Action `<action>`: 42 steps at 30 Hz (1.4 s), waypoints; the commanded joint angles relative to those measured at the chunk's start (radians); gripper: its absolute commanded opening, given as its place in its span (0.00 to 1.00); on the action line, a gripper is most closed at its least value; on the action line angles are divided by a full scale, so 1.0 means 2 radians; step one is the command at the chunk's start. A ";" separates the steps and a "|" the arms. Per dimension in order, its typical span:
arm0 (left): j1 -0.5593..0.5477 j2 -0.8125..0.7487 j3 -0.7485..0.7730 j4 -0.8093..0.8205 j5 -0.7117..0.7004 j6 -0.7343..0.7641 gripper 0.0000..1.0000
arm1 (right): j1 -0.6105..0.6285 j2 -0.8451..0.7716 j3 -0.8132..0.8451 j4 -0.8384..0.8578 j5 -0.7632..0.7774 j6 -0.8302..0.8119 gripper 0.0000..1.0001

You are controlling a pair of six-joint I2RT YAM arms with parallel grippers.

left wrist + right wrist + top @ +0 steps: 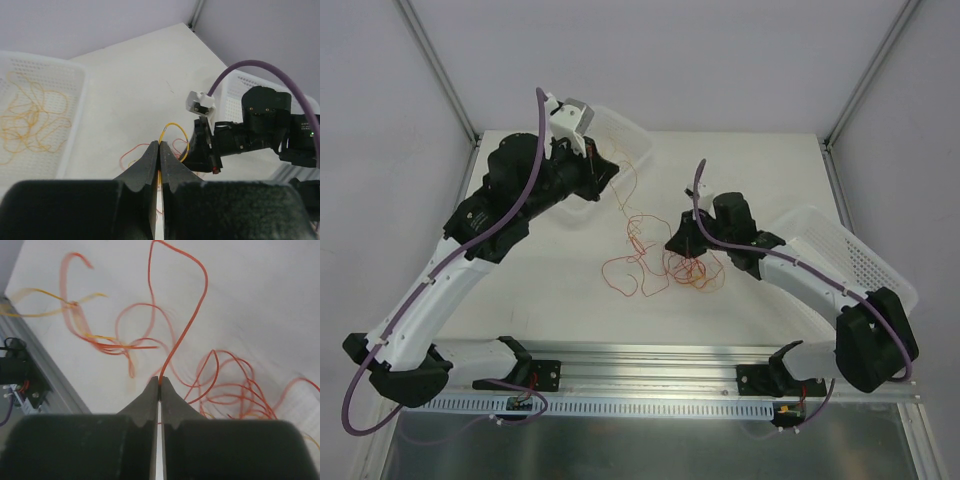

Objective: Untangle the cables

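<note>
The cables [660, 262] lie as a loose tangle of thin red and orange loops in the middle of the table. My left gripper [608, 178] hangs raised by the back-left basket. It is shut on a yellow-orange cable [176, 126], whose loop arcs up out of the fingertips [153, 150]. My right gripper [682, 243] is low over the tangle's right side. It is shut on a red cable [192, 315] that rises in a tall curve from the tips. More red loops [230, 390] lie beside it.
A white perforated basket [75, 95] at the back left holds several orange cables [30, 115]. Another white basket [865, 255] sits at the right under the right arm. A metal rail [650, 365] runs along the near edge.
</note>
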 commanded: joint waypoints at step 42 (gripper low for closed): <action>0.001 0.020 0.097 -0.007 0.016 0.034 0.00 | -0.017 -0.032 0.004 0.020 -0.001 0.029 0.84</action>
